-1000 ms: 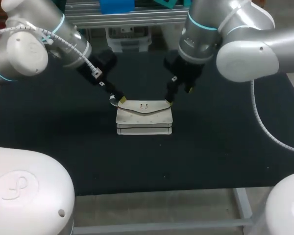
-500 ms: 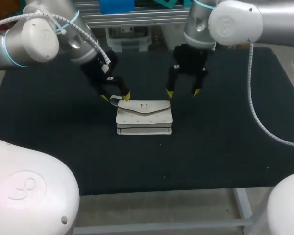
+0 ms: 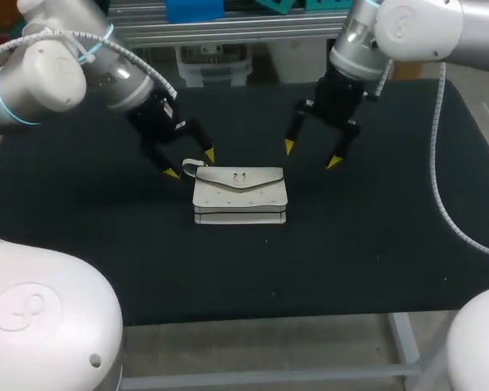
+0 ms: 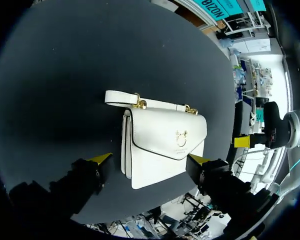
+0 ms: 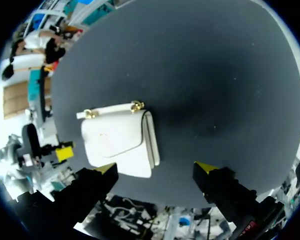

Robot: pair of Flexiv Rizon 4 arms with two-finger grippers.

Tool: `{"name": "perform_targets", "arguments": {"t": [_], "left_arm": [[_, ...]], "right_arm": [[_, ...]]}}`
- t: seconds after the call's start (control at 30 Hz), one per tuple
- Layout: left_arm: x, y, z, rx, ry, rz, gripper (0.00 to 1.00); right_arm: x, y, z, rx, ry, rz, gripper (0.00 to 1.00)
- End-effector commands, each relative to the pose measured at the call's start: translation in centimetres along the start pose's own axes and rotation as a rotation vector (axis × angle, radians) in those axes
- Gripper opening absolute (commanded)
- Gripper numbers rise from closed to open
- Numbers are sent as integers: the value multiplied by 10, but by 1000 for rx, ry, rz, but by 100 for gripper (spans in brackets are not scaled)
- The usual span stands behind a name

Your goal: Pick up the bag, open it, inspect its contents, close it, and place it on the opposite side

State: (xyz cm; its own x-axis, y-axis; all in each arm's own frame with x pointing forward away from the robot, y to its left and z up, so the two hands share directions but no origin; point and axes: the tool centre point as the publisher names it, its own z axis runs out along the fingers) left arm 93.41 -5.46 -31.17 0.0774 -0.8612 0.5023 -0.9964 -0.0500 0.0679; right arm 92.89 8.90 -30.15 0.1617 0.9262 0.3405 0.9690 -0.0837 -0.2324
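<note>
The bag (image 3: 240, 194) lies flat in the middle of the frame on the black table (image 3: 375, 244). Its flap is shut with the gold clasp (image 3: 240, 176) facing up, and its short strap (image 3: 189, 167) loops out at its upper-left corner, on the far edge. Lying that way, the strap and the flap's hinge face both arms, which I take to be why they come at it from behind rather than from the front. The left gripper (image 3: 191, 164) hangs just upper left of the bag, close over the strap's end. Its fingers are spread wide and hold nothing. In its wrist view the bag shows between and ahead of the two yellow tips, with neither tip touching it. The right gripper (image 3: 311, 154) hovers to the upper right of the bag, a little farther off, and its fingers are also spread wide and empty. In its wrist view the bag sits ahead of one finger, with bare cloth ahead of the other. With the flap down and the bag resting midway between the two sides, I judge that neither arm has it in hand, and that the strap end under the left gripper is the likeliest place to take hold.
</note>
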Motion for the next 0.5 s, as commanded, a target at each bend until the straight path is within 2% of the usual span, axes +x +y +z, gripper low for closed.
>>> {"name": "perform_targets", "arguments": {"t": [0.03,0.13,0.17,0.2,0.23,0.33,0.5], "left_arm": [[-6,2,2,10,73,-149,100],[-6,2,2,10,73,-149,100],[-6,2,2,10,73,-149,100],[-6,2,2,10,73,-149,100],[-6,3,6,10,112,-166,100],[-5,5,15,13,186,-160,100],[-6,3,22,8,310,-171,100]], "right_arm": [[-10,-10,2,-236,301,323,100],[-10,-10,2,-236,301,323,100],[-6,-12,5,-214,337,248,100],[-2,-13,9,-230,322,237,100],[0,-14,13,-248,371,207,100],[4,-15,19,-346,403,151,100],[7,-8,32,-380,496,51,100]]}}
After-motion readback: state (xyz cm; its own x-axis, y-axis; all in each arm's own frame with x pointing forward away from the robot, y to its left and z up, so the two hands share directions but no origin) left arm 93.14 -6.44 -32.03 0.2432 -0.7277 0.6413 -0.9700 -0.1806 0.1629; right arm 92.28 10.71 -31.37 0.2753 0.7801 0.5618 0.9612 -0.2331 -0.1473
